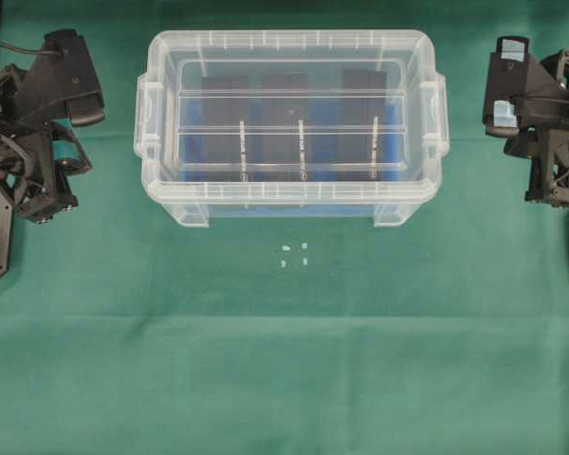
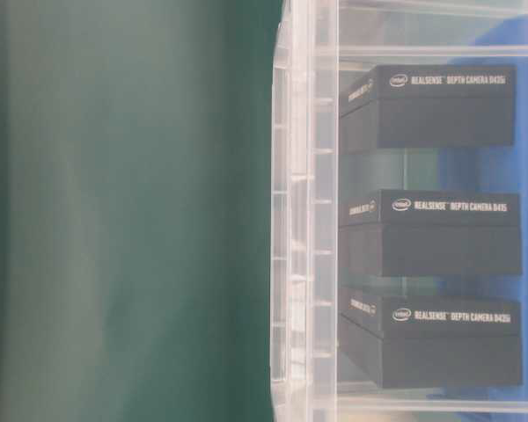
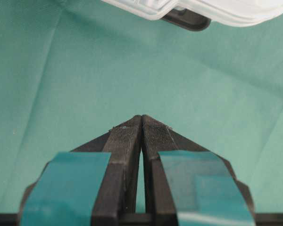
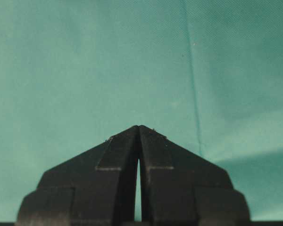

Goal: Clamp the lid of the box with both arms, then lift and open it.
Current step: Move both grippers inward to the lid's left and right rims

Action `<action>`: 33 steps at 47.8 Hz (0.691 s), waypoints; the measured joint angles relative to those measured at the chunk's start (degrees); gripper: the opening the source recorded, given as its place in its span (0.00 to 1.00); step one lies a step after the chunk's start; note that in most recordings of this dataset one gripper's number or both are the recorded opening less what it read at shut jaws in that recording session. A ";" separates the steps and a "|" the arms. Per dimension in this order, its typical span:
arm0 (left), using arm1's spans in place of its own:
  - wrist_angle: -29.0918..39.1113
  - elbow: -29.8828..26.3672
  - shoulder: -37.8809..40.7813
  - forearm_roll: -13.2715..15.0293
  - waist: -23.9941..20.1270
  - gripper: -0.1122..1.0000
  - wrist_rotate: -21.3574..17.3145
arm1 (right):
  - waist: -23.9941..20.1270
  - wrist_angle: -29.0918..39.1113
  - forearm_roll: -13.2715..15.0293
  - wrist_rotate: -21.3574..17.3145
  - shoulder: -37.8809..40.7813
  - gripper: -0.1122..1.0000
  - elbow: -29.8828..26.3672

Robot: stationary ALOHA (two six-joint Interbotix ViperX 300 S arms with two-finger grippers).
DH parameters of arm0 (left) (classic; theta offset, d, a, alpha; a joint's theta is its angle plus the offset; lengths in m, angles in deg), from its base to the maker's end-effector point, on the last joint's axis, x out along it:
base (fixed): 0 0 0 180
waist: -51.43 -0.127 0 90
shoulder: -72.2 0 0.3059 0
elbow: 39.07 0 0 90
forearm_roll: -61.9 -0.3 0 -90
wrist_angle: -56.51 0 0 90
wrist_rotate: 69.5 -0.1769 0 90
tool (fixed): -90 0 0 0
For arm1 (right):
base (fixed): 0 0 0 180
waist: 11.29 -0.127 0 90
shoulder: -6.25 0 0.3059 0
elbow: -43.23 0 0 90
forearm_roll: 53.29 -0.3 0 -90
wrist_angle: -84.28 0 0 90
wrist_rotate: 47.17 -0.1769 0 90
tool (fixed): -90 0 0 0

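Both grippers, left [image 3: 141, 123] and right [image 4: 139, 132], closed on nothing over green cloth [image 1: 284, 379]; lid [image 1: 291, 114] on box [image 1: 171, 204], arms well apart.

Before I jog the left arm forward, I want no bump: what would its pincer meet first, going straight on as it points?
Probably the green cloth: the shut left pincer points over bare fabric. The box corner lies further on, at the frame's top; depth is unclear.
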 measured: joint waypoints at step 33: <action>2.55 1.23 -0.18 -0.62 3.52 0.12 -12.13 | 0.00 -0.26 2.20 9.14 0.00 0.10 0.26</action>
